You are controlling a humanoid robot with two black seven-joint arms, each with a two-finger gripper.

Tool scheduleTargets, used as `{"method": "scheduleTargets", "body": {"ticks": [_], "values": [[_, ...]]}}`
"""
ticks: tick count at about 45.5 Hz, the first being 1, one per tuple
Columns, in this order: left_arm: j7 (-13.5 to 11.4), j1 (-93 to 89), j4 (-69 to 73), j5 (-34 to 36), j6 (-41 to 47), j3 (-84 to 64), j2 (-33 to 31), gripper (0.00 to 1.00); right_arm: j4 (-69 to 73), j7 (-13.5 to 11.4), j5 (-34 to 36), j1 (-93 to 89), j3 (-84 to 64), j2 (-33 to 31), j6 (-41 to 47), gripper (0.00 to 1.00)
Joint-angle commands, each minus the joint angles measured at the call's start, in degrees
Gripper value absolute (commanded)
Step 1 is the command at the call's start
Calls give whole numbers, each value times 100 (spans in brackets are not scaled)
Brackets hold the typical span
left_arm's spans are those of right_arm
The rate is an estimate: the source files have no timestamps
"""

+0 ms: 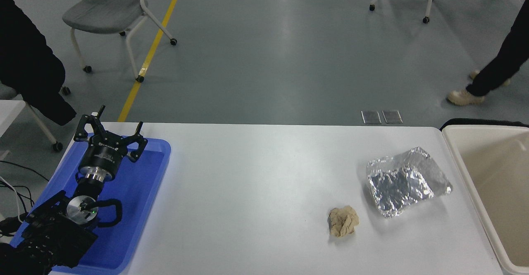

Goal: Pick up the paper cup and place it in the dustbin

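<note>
The paper cup is out of view. The cream-white dustbin stands at the table's right end, cut off by the picture's right edge; the part of its inside that shows holds nothing I can see. My left gripper is parked at the lower left over the blue tray, open and empty. My right arm and gripper are out of view.
A crinkled silver foil tray lies on the white table near the bin. A crumpled tan paper ball lies in front of it. A person's legs cross the floor at the upper right. Chairs stand beyond the table.
</note>
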Motion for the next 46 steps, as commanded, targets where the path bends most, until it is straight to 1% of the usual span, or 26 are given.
{"method": "scheduleTargets", "body": {"ticks": [1, 9, 15, 16, 17, 18, 19, 29, 35, 39, 43, 46], "values": [[0, 1, 0, -1, 0, 0, 0, 100, -1233, -13, 428, -1679, 1289, 1071, -597, 0], [0, 1, 0, -1, 0, 0, 0, 100, -1233, -48, 464, -1758, 1315, 1344, -641, 0], [0, 1, 0, -1, 0, 0, 0, 100, -1233, -48, 473, -1784, 1456, 1371, -642, 0], [0, 1, 0, -1, 0, 0, 0, 100, -1233, -48, 473, -1785, 1500, 1379, -642, 11], [0, 1, 0, -1, 0, 0, 0, 100, -1224, -48, 473, -1793, 1535, 1388, -633, 33], [0, 1, -17, -1, 0, 0, 0, 100, -1233, -48, 473, -1793, 1561, 1388, -633, 67], [0, 1, 0, -1, 0, 0, 0, 100, -1224, -48, 473, -1793, 1579, 1388, -633, 100], [0, 1, -17, -1, 0, 0, 0, 100, -1189, -48, 543, -1793, 1518, 1344, -624, 100], [9, -8, 0, -1, 0, 0, -9, 100, -891, -39, 543, -1627, 1299, 1248, -580, 100], [9, -17, 0, -1, 0, 0, -9, 100, -303, -30, 543, -1048, 763, 783, -580, 100], [9, -17, 0, -1, 0, 0, -9, 100, 874, -39, 543, -152, -80, 124, -563, 100], [9, -17, 0, -1, 0, 0, -9, 100, 1647, -48, 543, 761, -783, -211, -431, 100]]}}
